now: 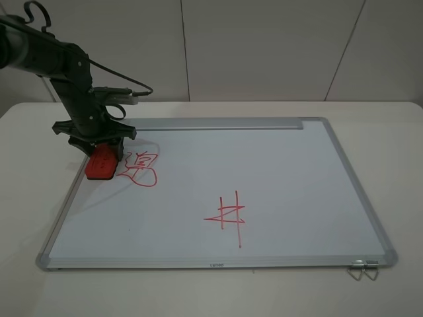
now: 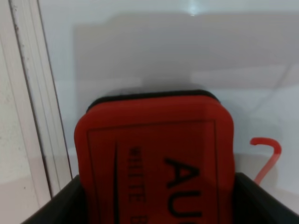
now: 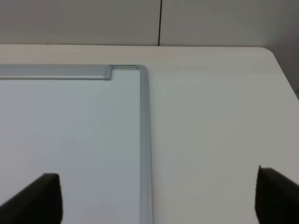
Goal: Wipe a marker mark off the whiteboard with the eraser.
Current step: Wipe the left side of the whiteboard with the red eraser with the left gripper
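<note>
My left tool (image 1: pixel 100 150) is clamped on the eraser (image 1: pixel 101 165), fingers on two opposite sides (the wrist view shows the red top and black lettering filling the gap between them). Eraser is down at the whiteboard (image 1: pixel 284 165), near the far-left corner, just inside the left frame rail. Can't tell if the felt is actually pressed on the surface. Marker mark (image 1: pixel 142 168) sits just beside the eraser on its right, and its nearest squiggles look about touching the eraser's edge. One red stroke of it also shows in the left wrist view. Red hash (image 1: pixel 226 214) is well apart, nearer the board's middle and front edge. Board lies flat on the white bench (image 1: pixel 396 132), pen tray (image 1: pixel 218 123) along the far edge. My right tool (image 3: pixel 159 205) is spread wide, holding nothing, held back from the board, facing its right frame rail and far-right corner.
</note>
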You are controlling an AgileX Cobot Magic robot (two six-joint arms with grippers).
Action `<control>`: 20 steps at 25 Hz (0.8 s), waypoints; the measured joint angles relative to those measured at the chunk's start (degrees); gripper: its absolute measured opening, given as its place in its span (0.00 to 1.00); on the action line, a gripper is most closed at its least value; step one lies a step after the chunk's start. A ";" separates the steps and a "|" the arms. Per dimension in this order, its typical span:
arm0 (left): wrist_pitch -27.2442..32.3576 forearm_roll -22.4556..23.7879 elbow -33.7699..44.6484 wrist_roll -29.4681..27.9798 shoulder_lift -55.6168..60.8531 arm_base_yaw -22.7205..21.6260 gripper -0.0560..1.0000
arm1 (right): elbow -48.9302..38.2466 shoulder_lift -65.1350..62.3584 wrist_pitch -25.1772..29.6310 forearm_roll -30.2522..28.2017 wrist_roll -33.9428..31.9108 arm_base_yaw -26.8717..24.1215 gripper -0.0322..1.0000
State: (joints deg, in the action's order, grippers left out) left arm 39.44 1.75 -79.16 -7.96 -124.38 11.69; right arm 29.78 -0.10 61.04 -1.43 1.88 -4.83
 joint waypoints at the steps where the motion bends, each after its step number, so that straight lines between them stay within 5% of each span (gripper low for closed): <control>1: -0.14 -0.20 -0.07 0.00 -0.21 0.06 0.60 | 0.00 0.00 0.00 0.00 0.00 0.00 0.72; 6: -1.79 0.64 -0.58 0.00 -1.07 2.90 0.60 | 0.00 0.00 0.00 0.00 0.00 0.00 0.72; 20: -5.98 1.00 -1.84 -0.42 -3.18 22.14 0.60 | 0.00 0.00 0.00 0.00 0.00 0.00 0.72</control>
State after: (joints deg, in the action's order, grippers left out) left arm 33.46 2.74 -80.99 -8.38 -127.57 33.83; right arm 29.78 -0.10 61.04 -1.43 1.88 -4.83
